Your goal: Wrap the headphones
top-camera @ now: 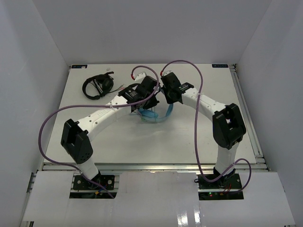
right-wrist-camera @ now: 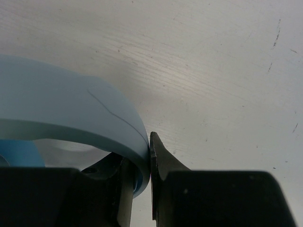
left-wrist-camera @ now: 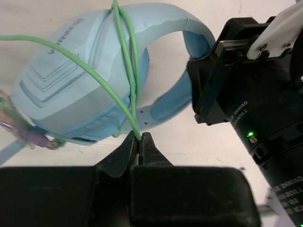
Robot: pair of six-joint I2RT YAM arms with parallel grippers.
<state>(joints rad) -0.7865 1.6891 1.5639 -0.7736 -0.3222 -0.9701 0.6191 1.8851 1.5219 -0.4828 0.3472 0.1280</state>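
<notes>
Headphones (top-camera: 155, 115): middle of the table (top-camera: 142, 146), between both arms.
Left claw (left-wrist-camera: 140, 143): pinched tight on the cable (left-wrist-camera: 129, 61).
Right claw (right-wrist-camera: 144, 161): clamped on the headband (right-wrist-camera: 71, 113).
Progress: two strands cross the band; loose cable probably remains.

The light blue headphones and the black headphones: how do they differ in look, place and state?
The light blue headphones are pale with a green cable; the black headphones are dark. The blue pair is mid-table, cable pinched by the left fingers, headband clamped by the right fingers; the black pair lies untouched at the far left. Both have a headband.
</notes>
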